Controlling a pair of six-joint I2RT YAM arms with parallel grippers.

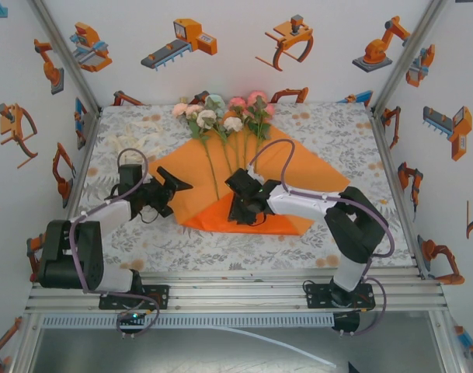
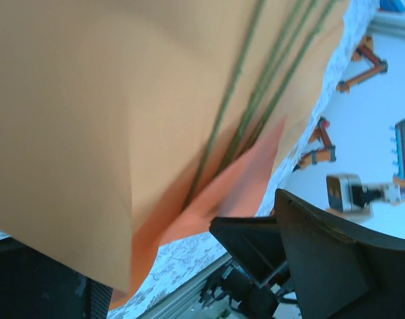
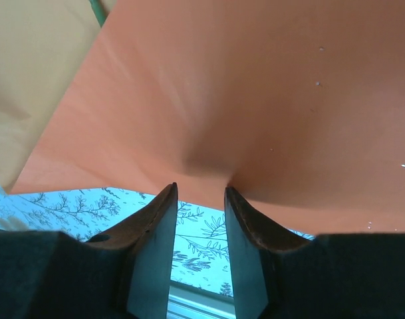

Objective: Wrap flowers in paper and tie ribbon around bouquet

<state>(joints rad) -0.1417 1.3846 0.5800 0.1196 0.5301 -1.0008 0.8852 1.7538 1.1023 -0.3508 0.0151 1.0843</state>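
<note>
right gripper: jaws narrow, small gap, grey leaf-print tablecloth visible through it. tips sit right at the near edge of the large bright-orange matte paper sheet. the paper puckers just ahead of the tips. nothing clamped between the jaws; can't tell if a tip actually touches the edge.

left gripper: jaws wide. from its wrist cam one dark finger sits low right and the paper's left edge hangs across the gap. no grip on it that i can see.

small bunch of artificial pink, peach and white roses lies on the paper, beyond both grippers. heads are past the sheet's far edge, over the tablecloth. thin green stems run back toward the right gripper and their ends slip behind a raised flap of the paper just ahead of it. that flap is the sheet's near corner, darker orange from above, with the right gripper at its edge and the left gripper just off its left side.
</note>
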